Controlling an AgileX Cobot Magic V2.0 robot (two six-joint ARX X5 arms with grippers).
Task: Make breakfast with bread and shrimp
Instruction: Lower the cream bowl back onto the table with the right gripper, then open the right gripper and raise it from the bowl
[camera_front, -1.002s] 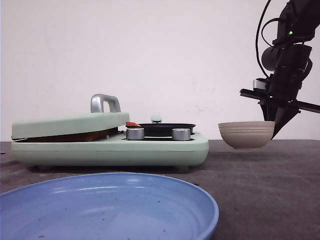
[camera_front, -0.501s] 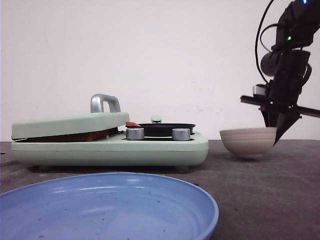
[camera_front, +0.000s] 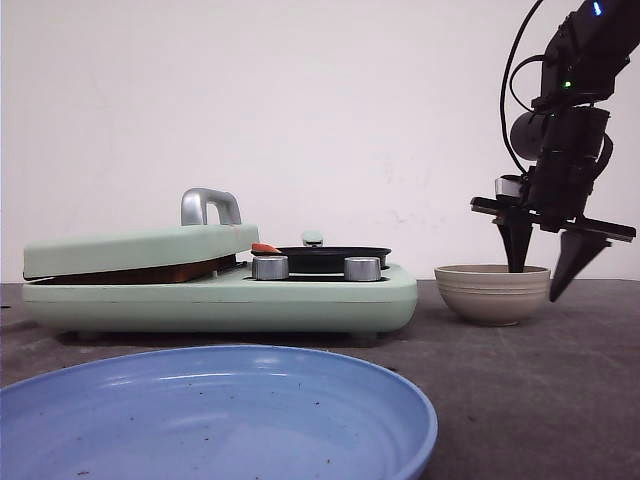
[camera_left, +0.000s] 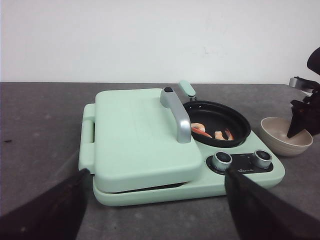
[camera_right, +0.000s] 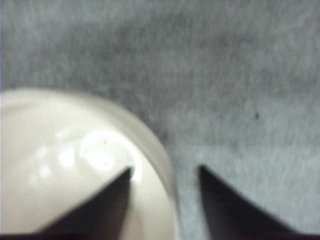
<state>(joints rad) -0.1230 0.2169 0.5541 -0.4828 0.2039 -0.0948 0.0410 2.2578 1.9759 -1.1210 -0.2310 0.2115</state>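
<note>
The mint green breakfast machine (camera_front: 220, 290) stands on the dark table with its lid (camera_left: 135, 135) down. A brown strip (camera_front: 150, 272) shows in the gap under the lid; the bread itself is hidden. Orange-red shrimp (camera_left: 200, 131) lies in the black pan (camera_left: 220, 120), and its tip (camera_front: 265, 247) peeks out in the front view. My right gripper (camera_front: 537, 281) is open astride the rim of the beige bowl (camera_front: 492, 293), one finger inside and one outside (camera_right: 165, 172). My left gripper (camera_left: 156, 172) is open, well back from the machine.
A large blue plate (camera_front: 200, 410) lies at the near edge of the table. Two silver knobs (camera_left: 221, 160) sit on the machine's front right. The bowl (camera_right: 60, 165) rests on the table just right of the machine. A white wall closes off the back.
The bowl came down from the air onto the table. My right gripper opened and let go of it, its fingers now spread over the rim.
</note>
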